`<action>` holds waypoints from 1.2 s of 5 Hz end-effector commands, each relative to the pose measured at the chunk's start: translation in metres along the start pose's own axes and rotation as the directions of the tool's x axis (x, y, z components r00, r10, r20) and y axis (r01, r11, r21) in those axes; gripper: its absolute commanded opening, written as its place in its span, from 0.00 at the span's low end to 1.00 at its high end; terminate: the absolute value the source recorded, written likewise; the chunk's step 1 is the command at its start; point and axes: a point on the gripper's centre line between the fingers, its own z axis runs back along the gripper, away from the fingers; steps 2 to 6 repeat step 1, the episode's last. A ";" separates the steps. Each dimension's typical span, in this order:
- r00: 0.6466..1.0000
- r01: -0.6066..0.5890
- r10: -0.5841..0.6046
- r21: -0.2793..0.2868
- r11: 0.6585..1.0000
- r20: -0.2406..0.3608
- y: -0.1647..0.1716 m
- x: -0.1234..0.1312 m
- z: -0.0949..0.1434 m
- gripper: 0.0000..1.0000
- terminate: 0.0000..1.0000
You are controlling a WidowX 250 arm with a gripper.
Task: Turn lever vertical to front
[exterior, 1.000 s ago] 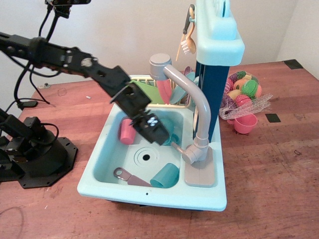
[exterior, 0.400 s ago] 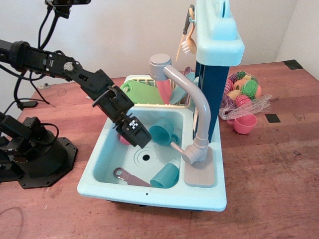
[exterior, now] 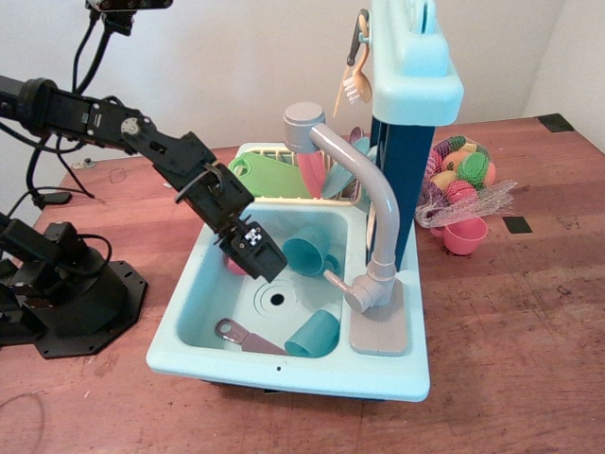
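Note:
The lever is a short grey stub sticking out from the faucet's round grey base, pointing left and slightly back over the sink basin. The tall curved grey spout rises from the same base. My black gripper hangs over the left half of the light blue toy sink, well left of the lever and not touching it. It holds nothing that I can see. Its fingers read as one dark block, so the gap between them is hidden.
In the basin lie two teal cups, a brownish spatula and a pink cup partly behind the gripper. A dish rack with a green plate stands behind. A mesh bag of toy food and a pink cup sit right.
The gripper has pulled back to the left, away from the lever, and uncovered the rear teal cup. It has held still over the last half second. The lever has not visibly moved.

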 end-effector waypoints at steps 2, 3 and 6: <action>1.000 0.013 -0.013 -0.014 1.000 0.016 -0.004 0.004 0.004 1.00 1.00; 1.000 0.013 -0.013 -0.014 1.000 0.016 -0.004 0.004 0.004 1.00 1.00; 1.000 0.013 -0.013 -0.014 1.000 0.016 -0.004 0.004 0.004 1.00 1.00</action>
